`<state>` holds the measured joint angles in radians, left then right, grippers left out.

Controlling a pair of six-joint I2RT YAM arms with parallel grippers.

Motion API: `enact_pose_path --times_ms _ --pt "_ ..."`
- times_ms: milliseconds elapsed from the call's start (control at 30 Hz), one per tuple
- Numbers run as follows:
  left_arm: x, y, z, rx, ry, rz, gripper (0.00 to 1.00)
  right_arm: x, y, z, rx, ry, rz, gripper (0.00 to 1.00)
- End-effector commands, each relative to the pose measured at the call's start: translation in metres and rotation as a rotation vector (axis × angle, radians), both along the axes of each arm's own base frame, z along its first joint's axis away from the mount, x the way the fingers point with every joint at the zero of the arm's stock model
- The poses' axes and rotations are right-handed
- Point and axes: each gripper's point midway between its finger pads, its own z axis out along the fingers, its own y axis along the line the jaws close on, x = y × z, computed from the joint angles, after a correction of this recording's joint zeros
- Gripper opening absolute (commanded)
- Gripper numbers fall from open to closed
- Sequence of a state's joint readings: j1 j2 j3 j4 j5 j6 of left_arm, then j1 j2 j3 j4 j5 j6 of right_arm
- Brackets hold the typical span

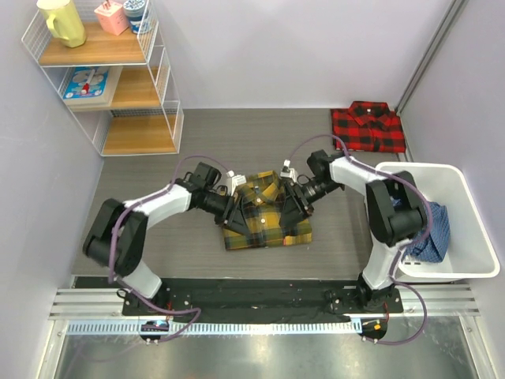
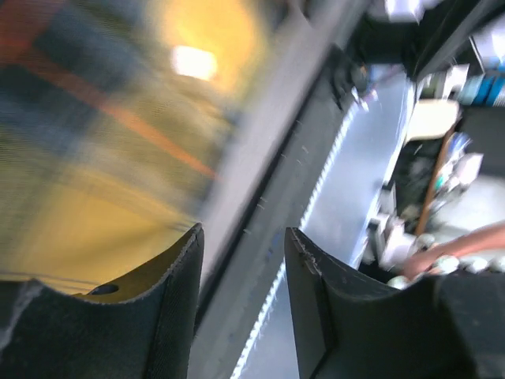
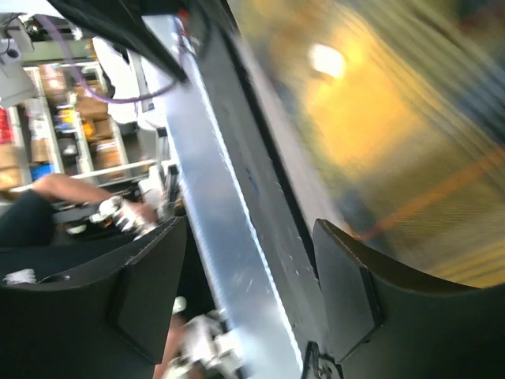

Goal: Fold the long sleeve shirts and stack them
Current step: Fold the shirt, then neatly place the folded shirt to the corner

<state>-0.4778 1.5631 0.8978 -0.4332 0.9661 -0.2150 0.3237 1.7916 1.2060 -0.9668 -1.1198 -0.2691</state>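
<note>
The top external view shows the yellow, dark-checked plaid flannel shirt (image 1: 264, 221) lying folded in a compact rectangle in the middle of the grey table (image 1: 237, 150). The left gripper (image 1: 230, 210) is at its left edge and the right gripper (image 1: 294, 204) at its right edge, both with fingers parted and holding nothing, while the red-and-black plaid flannel shirt (image 1: 368, 128) lies folded at the far right corner, well apart. To stack it cleanly, each gripper should probably pinch every layer at matching side edges and lift level together.

A folded shirt (image 1: 264, 215) lies centre on the surface (image 1: 197, 158), left gripper (image 1: 233, 212) at its left edge, right gripper (image 1: 295, 207) at its right. Back right lies another shirt (image 1: 368, 126); a bin (image 1: 473, 253), seemingly holding cloth (image 1: 430, 233), stands right; a shelf rack (image 1: 118, 79) back left.
</note>
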Motion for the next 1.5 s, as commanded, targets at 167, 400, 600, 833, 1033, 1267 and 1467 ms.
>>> enact_pose_path --times_ms 167,400,600,833,1033,1267,1467 --pt "0.114 0.048 -0.056 0.104 0.114 0.302 0.45 0.066 -0.032 -0.09 -0.166 0.016 -0.075 0.68" --pt "0.071 0.02 0.035 -0.112 -0.057 0.089 0.47 0.037 -0.008 0.007 0.049 0.107 -0.119 0.68" --pt "-0.013 -0.03 0.047 -0.128 -0.027 -0.052 0.49 -0.004 0.023 0.003 0.051 0.055 -0.112 0.68" --pt "0.025 -0.011 -0.033 -0.034 0.096 0.11 0.46 0.021 0.019 -0.064 -0.037 0.134 -0.135 0.65" --pt "0.047 0.035 -0.097 0.103 0.27 0.184 0.43 0.035 -0.009 -0.117 -0.136 0.221 -0.121 0.63" --pt "0.075 0.059 -0.048 0.058 0.146 0.225 0.45 0.092 0.026 -0.028 0.009 0.079 -0.197 0.64" --pt "0.129 0.048 0.027 0.283 -0.475 0.149 0.52 0.132 -0.008 0.016 -0.056 -0.088 -0.464 0.65"
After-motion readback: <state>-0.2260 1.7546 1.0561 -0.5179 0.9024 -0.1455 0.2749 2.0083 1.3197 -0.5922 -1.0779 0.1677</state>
